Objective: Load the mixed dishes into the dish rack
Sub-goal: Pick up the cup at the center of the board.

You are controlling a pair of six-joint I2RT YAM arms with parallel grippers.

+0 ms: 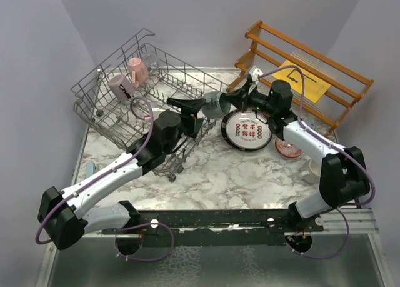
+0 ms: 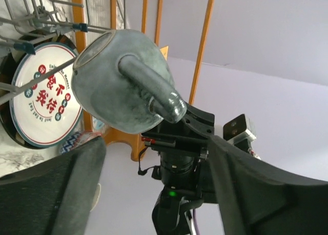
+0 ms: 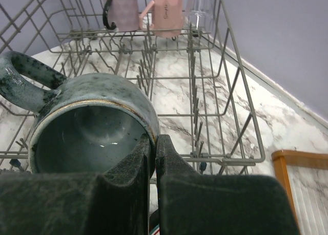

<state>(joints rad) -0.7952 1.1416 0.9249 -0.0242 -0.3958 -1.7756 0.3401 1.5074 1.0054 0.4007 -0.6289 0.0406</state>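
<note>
My right gripper (image 3: 155, 148) is shut on the rim of a grey-teal mug (image 3: 87, 122), one finger inside it and one outside. The mug (image 1: 214, 104) hangs on its side by the near right corner of the grey wire dish rack (image 1: 100, 93). My left gripper (image 1: 199, 114) faces it from the left, open. In the left wrist view the mug (image 2: 118, 86) sits ahead of my wide-spread fingers (image 2: 77, 168), untouched, with its handle pointing at the camera. A pink mug (image 1: 137, 70), a mauve mug (image 1: 119, 87) and a clear glass (image 3: 199, 7) stand in the rack's far end.
A black-rimmed plate with red characters (image 1: 248, 129) lies right of the rack, under my right arm. A red patterned bowl (image 1: 289, 151) and a cream mug (image 1: 312, 169) sit further right. The orange wooden shelf (image 1: 312, 68) with a yellow sheet (image 1: 303, 80) stands at the back right.
</note>
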